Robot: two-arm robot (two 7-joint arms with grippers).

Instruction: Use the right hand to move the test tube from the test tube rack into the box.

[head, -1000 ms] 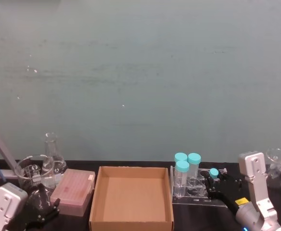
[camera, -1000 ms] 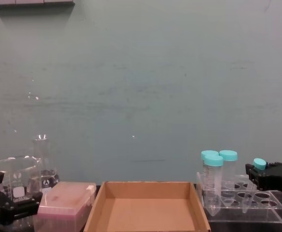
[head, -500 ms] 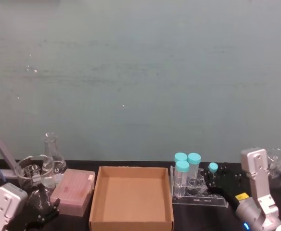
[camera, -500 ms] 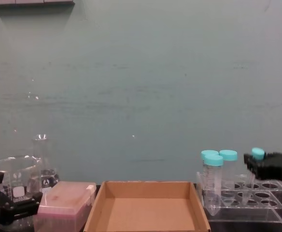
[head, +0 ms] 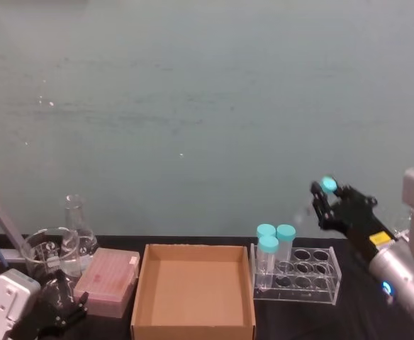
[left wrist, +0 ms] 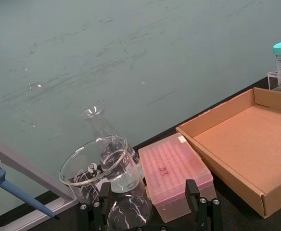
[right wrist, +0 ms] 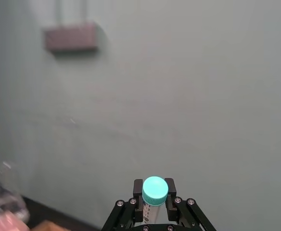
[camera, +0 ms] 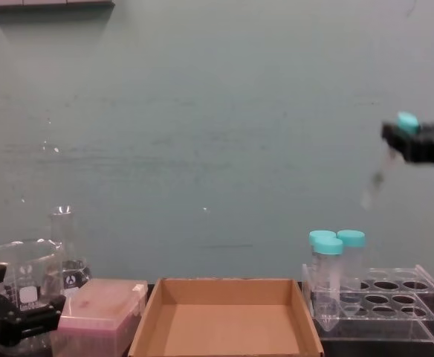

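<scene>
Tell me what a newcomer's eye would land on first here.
The right hand hangs high above the test tube rack, its jaws shut on the test tube, whose teal cap sticks up above them. Below, three wider teal-capped tubes stand at the rack's left end, beside the empty box. The left gripper sits parked at the lower left by a glass beaker.

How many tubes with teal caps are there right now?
4. Three wide tubes stand in the test tube rack's left end, two behind and one in front. The slim test tube is up in the right hand, above the rack. More may be hidden behind that arm.
</scene>
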